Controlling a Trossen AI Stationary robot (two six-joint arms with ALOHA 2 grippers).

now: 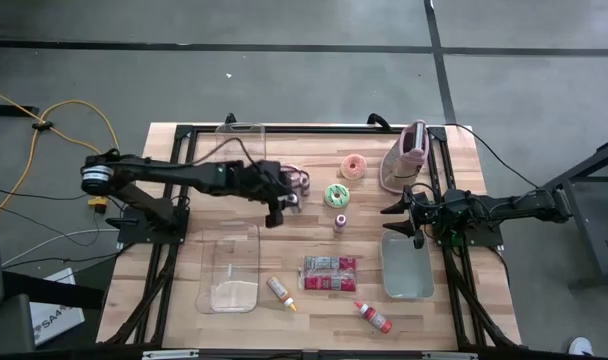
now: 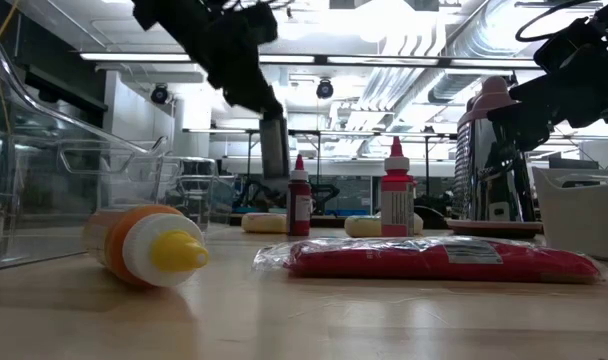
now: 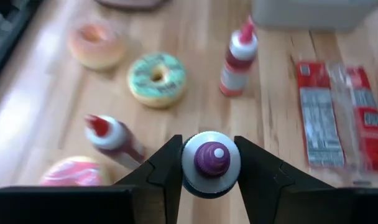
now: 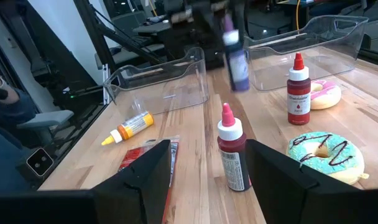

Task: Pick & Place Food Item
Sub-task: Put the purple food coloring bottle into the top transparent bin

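Left wrist view: my left gripper (image 3: 211, 171) clamps a purple-capped bottle (image 3: 211, 162) squarely between its jaws; my right gripper (image 4: 204, 168) waits open, holding nothing.

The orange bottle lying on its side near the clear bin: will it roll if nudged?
Probably. The orange bottle is round-bodied and lies flat on bare wood, so a sideways push likely rolls it. Its tapered yellow cap may make it curve. It looks plastic and light.

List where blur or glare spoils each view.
Left wrist view: the red-and-clear wrapped packets smear with motion blur. Right wrist view: the purple-capped squeeze bottle held by the left hand is streaked. Low view: ceiling strip lights glare. High view: sharp.
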